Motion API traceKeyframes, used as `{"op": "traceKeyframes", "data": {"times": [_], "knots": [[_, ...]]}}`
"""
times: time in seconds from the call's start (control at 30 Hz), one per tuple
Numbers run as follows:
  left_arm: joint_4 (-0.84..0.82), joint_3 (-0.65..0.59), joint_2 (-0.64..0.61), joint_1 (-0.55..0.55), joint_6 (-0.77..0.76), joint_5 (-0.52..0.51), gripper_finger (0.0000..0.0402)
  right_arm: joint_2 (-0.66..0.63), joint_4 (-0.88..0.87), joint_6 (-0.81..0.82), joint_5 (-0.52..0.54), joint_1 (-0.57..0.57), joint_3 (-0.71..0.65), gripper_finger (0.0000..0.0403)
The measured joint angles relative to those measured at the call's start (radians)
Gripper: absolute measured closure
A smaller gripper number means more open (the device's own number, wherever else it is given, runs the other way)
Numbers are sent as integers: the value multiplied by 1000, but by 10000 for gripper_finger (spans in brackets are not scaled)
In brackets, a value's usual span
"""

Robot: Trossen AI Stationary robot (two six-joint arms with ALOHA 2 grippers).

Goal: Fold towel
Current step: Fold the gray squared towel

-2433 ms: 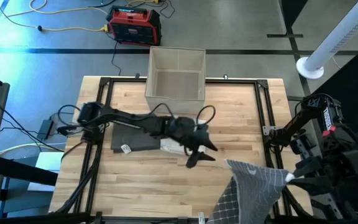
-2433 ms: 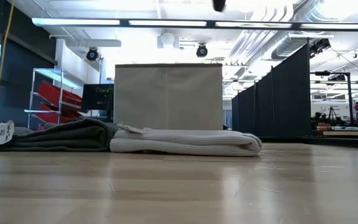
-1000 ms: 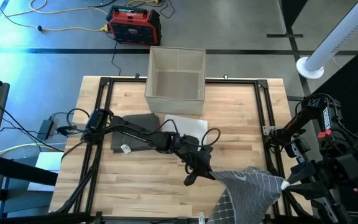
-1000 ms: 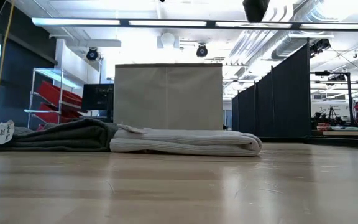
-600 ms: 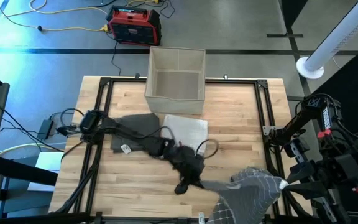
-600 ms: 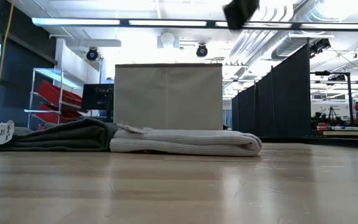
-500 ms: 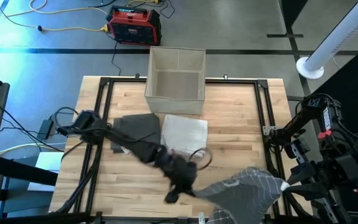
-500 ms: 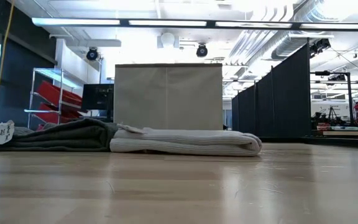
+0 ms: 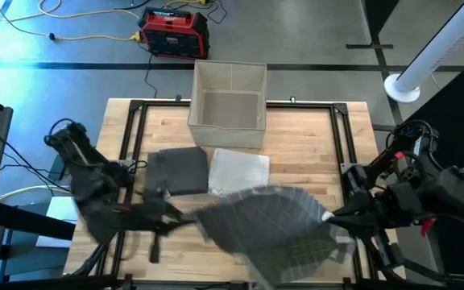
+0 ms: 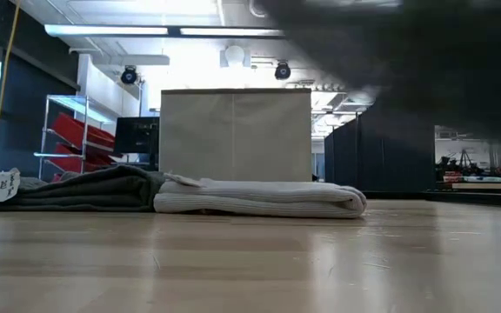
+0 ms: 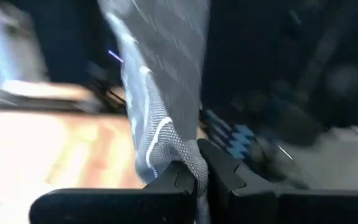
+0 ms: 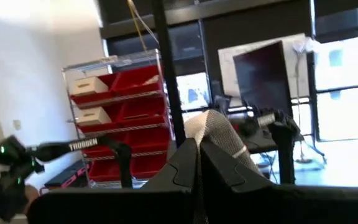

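Observation:
A grey towel with thin white grid lines is spread in the air over the near right part of the table, between my two grippers. My left gripper is shut on its left end and my right gripper is shut on its right end. In the low view the towel is a dark blur at the top, clear of the tabletop. My left gripper pinches an edge of the towel between its two fingers, which come about level from the table's left. The cloth runs away from the fingers, lifted clear. My right gripper pinches a bunched bit of the towel between its two fingers, about level from the table's right. The towel sags between the two holds.
A folded dark grey towel and a folded white towel lie side by side at the table's middle. An open beige box stands at the far edge. Bare wood lies at the near left.
My left gripper has taken hold of the towel's hanging edge near the table's near right, then swung fast toward the left edge and upward. The towel, which hung bunched below my right gripper, is now drawn out wide between both. My right gripper has shifted toward the table's middle.

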Motion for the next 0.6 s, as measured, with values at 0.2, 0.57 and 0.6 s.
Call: {"op": "traceKeyframes", "data": {"times": [0.2, 0.57, 0.6], "knots": [[70, 0, -137, -152, 109, -471, 401, -29, 23, -98, 148, -28, 0, 403], [852, 10, -141, -175, 930, -454, 401, -56, 267, -439, 349, 11, 0, 403], [891, 24, -141, -175, 991, -454, 401, -56, 272, -445, 346, 18, 0, 403]]}}
